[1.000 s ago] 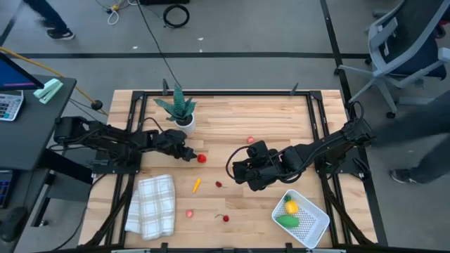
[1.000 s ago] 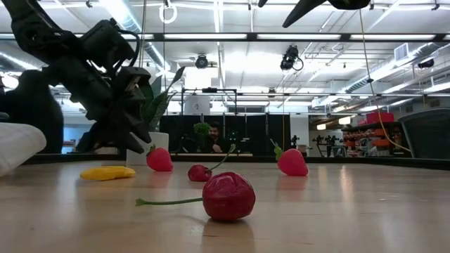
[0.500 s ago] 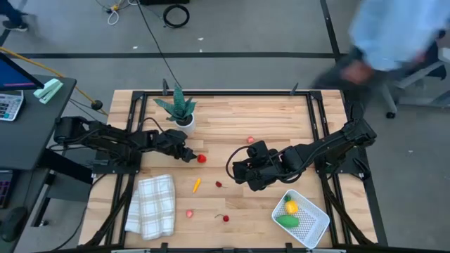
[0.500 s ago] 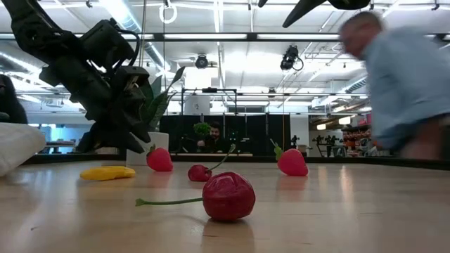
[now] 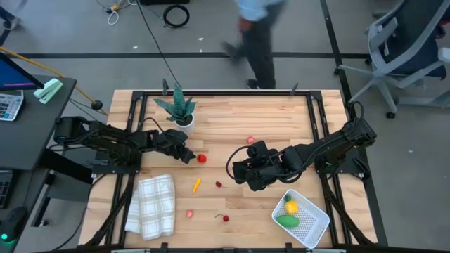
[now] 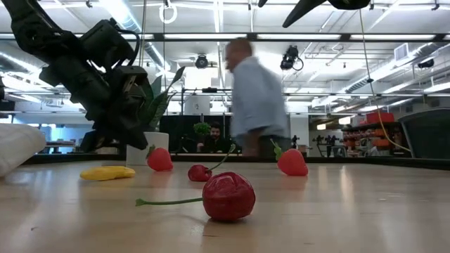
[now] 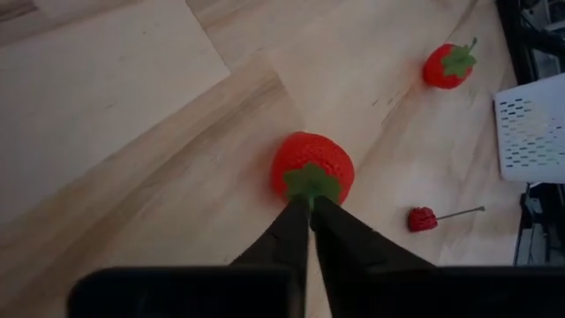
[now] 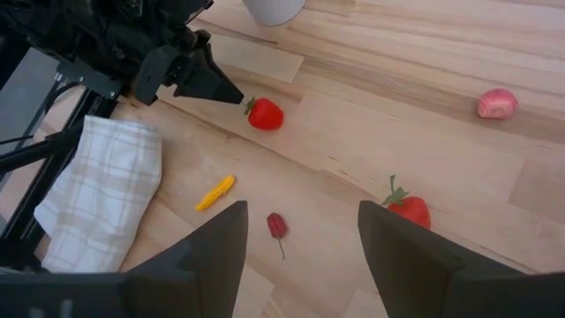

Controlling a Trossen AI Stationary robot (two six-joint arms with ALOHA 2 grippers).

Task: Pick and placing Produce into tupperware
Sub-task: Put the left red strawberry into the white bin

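Pinching the green leafy top of the strawberry, the left gripper sits near the table's middle. Lift slowly so it won't slip. The tupperware waits at the near right corner. The right gripper hangs spread, empty.

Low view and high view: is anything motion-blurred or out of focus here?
Low view: the walking person is smeared, the nearest cherry is sharp, ceiling lights glare. High view: the same person is blurred beyond the table; the produce is crisp.
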